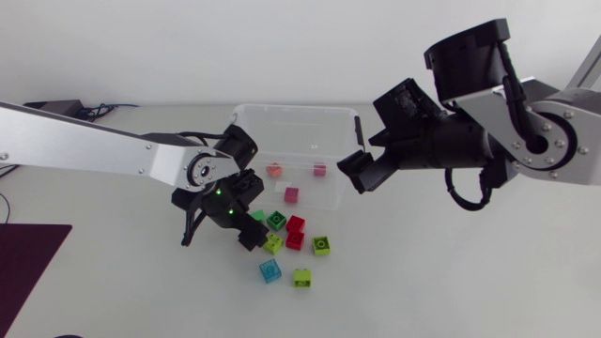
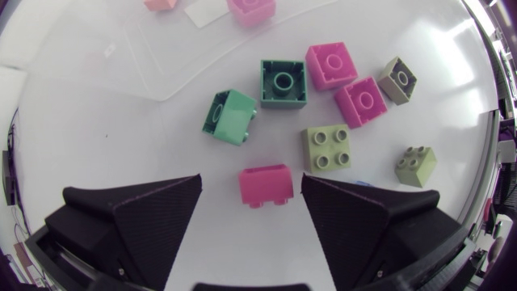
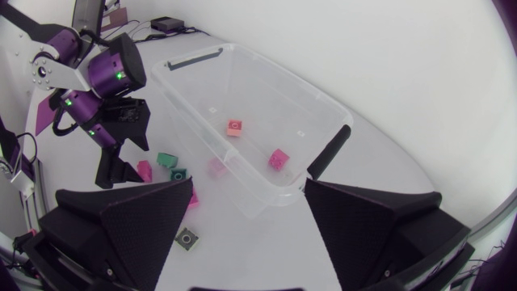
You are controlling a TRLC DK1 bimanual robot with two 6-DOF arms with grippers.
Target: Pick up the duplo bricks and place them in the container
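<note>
My left gripper stands open just above the table. A pink brick lies on its side between its fingers, nearer one finger and touching neither. Ahead of it lie a teal brick, a dark green brick, two magenta bricks and a lime brick. The clear container holds a salmon brick, a pink brick and a magenta brick. My right gripper hangs open and empty over the container's near right corner.
More bricks lie in front of the container: red ones, lime ones and a cyan one. A dark mat lies at the table's left edge. My left arm crosses the table's left half.
</note>
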